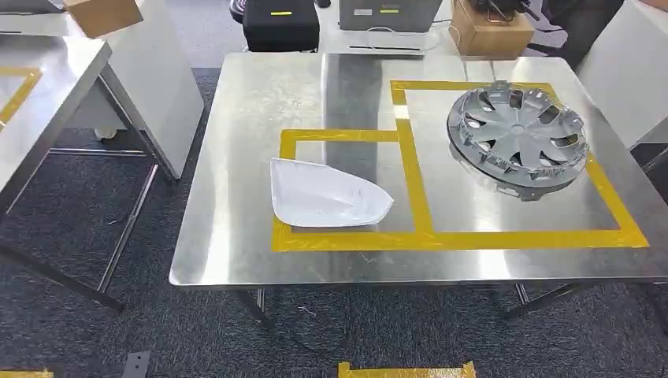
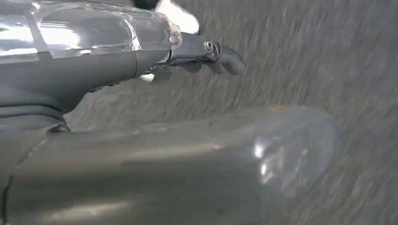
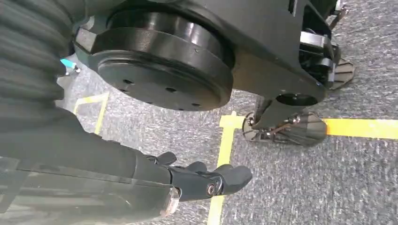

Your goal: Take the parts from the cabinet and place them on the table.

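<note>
A white curved shell part (image 1: 327, 195) lies flat inside the smaller yellow-taped box on the steel table (image 1: 236, 157). A grey wheel cover (image 1: 517, 135) lies in the larger taped box at the table's far right. In the left wrist view my left hand (image 2: 206, 54) hangs over grey carpet, its fingers stretched out and holding nothing, with the thick thumb (image 2: 187, 164) in the foreground. In the right wrist view my right hand (image 3: 206, 180) also hangs low over the carpet, fingers extended and holding nothing.
A second steel table (image 1: 39, 87) stands to the left, with a white panel (image 1: 169, 87) between the two tables. Cardboard boxes (image 1: 492, 31) and a black case (image 1: 281, 27) sit behind the table. Yellow floor tape (image 1: 406, 370) runs under the table's near edge.
</note>
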Controlling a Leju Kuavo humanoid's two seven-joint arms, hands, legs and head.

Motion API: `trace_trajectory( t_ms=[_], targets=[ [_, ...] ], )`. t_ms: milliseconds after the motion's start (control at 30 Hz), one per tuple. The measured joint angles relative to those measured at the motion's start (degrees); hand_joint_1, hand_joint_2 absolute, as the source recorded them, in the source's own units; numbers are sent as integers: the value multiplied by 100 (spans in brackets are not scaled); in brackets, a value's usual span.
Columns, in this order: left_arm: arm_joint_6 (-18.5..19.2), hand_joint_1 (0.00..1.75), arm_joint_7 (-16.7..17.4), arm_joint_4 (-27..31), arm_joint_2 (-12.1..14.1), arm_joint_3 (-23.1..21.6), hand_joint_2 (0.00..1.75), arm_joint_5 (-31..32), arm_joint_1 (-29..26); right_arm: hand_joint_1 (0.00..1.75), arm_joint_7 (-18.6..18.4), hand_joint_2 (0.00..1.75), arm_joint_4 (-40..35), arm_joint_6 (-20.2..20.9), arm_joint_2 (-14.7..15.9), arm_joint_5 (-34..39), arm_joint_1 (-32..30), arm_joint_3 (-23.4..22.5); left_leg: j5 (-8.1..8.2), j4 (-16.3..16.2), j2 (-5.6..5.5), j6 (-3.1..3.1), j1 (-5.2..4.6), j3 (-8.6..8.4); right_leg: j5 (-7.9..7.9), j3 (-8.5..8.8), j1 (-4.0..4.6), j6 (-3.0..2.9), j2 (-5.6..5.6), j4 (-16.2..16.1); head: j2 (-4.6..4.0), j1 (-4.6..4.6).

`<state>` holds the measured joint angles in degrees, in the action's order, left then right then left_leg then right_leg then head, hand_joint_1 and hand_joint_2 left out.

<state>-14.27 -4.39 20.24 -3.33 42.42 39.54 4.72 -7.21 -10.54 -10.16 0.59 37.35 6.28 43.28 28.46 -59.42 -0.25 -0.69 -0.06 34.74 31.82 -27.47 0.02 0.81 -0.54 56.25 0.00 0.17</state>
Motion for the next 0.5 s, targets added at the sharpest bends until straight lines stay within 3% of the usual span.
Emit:
trace_trajectory(
  t_ms=[233,333,367,500],
  targets=[
    [168,0,-17,-358,-384,-417,0,833,4,0,304,175,0,-83,17,0,3,0,0,0,-6,0,1,0,1,1,1,3,5,0,0,0],
    [177,0,-44,-439,-496,-583,0,916,8,0,343,175,0,-83,31,0,3,0,0,0,-7,0,1,-1,1,2,1,3,7,0,0,0],
    [177,0,-44,-461,-529,-641,0,920,8,0,345,0,0,-83,33,0,3,-2,0,0,-6,0,1,0,1,2,1,3,7,0,0,2],
    [177,0,-72,-533,-588,-819,0,931,9,0,369,0,0,-83,44,0,2,-2,0,0,-5,0,2,0,1,2,1,3,8,0,0,2]
  ],
)
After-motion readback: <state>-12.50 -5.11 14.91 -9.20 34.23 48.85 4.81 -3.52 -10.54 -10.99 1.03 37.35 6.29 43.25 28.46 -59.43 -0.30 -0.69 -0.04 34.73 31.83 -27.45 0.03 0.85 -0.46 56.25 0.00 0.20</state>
